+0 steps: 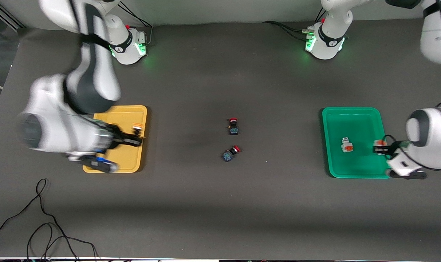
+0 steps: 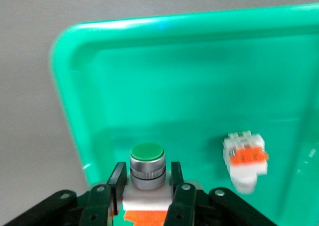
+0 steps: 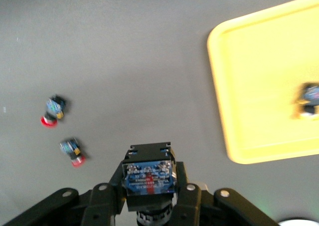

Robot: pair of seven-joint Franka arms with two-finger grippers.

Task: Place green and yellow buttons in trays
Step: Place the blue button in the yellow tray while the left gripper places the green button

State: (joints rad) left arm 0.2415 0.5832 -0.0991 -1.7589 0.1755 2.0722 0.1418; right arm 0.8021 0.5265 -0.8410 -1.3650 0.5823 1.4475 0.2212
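Holding: both grippers are clamped on one button each.
Left gripper (image 2: 148,188): over the green tray (image 1: 351,171), at its edge toward the left arm's end of the table; fingers (image 2: 117,178) closed on a green button (image 2: 147,166), cap up.
Left wrist view only: shows the held button's green cap, metal collar and white body with orange block; the front view gives only a small orange-white blur at the gripper (image 1: 380,147).
Second green button (image 1: 347,145): lying on its side in the green tray, apart from the held one; also seen in the left wrist view (image 2: 245,158).
Right gripper (image 3: 149,188): closed on a yellow button (image 3: 149,176), blue-black body facing the camera.
Front view: places this gripper (image 1: 137,131) over the yellow tray (image 1: 129,167), at its edge toward the table's middle; motion blur hides the grasp.
Right wrist view only: shows a second yellow button (image 3: 310,99) lying in the yellow tray (image 3: 239,86); the right arm hides it in the front view.
Red buttons (image 1: 233,126) (image 1: 230,153): two, on the table's middle between the trays, one nearer the front camera; also in the right wrist view (image 3: 54,110) (image 3: 73,151).
Cable (image 1: 42,218): loose on the table near the front camera, toward the right arm's end.
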